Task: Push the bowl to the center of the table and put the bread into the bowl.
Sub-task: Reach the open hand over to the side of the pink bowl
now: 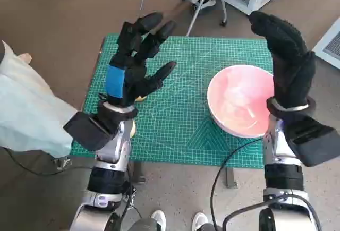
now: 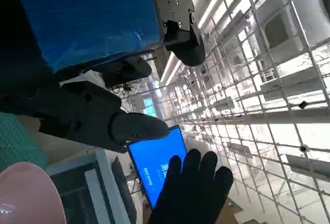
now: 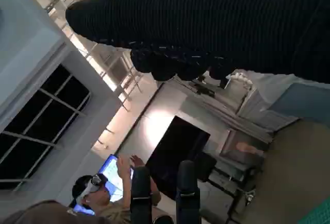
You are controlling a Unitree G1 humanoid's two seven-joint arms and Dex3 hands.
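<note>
- Both forearms rise from below; left hand (image 1: 139, 56), black with blue-taped back, stands raised with fingers spread, holding nothing.
- Right hand (image 1: 284, 63) in black knitted glove stands upright and empty at the pink round bowl (image 1: 241, 106) on the green cutting mat (image 1: 180, 114).
- Bowl sits right of centre; pushing appears not yet done.
- Bread (image 1: 140, 99) barely shows beneath the left hand.
- Next, likely: right hand nudges the bowl leftward.

Both pale forearms rise from the near edge, wrists bent back so the hands stand upright. The left hand (image 1: 137, 56), blue tape on its back, spreads its black fingers (image 1: 159, 32) apart, empty. The right hand (image 1: 285, 56), gloved, is raised with fingers together and extended, holding nothing.
</note>
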